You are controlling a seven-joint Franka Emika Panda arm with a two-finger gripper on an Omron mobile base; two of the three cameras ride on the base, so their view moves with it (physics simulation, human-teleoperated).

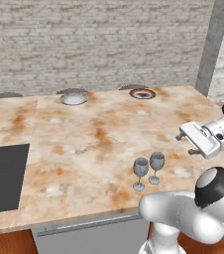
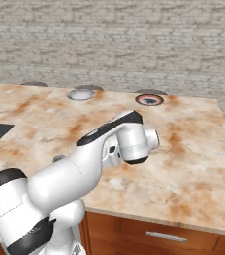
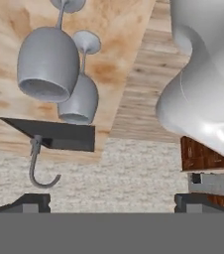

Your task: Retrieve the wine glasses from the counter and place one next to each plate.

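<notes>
Gripper [image 1: 185, 144] spread wide, grasping nothing. Just beside it, two wine glasses [image 1: 148, 170] upright on the counter [image 1: 84, 149], nearly touching. Far beyond, plates [image 1: 142, 93] at the back edge. Risk of toppling the neighbouring glass when closing on one.

Both base views overlook the counter [image 1: 99, 134]; hand view inverted.

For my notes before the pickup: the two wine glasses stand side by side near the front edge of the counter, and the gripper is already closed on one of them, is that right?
Not quite. The two wine glasses do stand side by side near the counter's front edge, but the gripper is open and apart from them, holding nothing, as the left base view shows.
</notes>
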